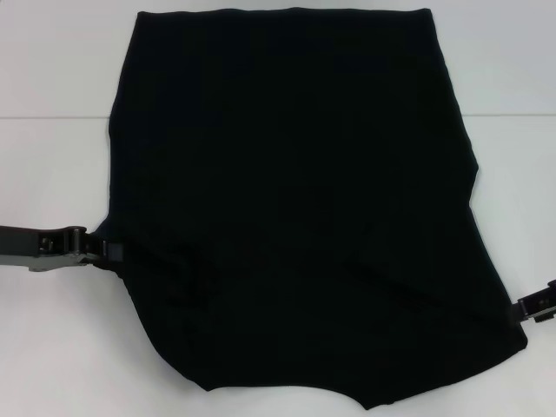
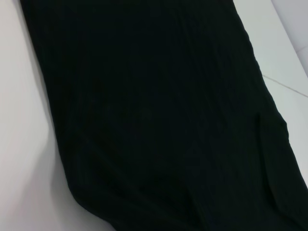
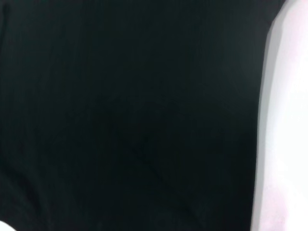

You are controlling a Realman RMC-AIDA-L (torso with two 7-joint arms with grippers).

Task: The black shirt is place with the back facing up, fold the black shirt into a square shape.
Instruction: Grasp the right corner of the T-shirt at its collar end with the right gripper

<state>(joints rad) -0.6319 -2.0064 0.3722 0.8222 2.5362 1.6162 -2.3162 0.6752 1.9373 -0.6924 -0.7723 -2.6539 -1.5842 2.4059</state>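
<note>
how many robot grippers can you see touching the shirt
2. The left gripper meets the black shirt at its left edge, low on the white table. The right gripper meets its lower right edge. Their fingertips are hidden against the fabric.

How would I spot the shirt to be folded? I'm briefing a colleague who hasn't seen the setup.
On the white table, the black shirt covers most of the middle, spread flat. It is the only soft, plain black fabric; the left tool and right tool at its side edges are rigid.
</note>
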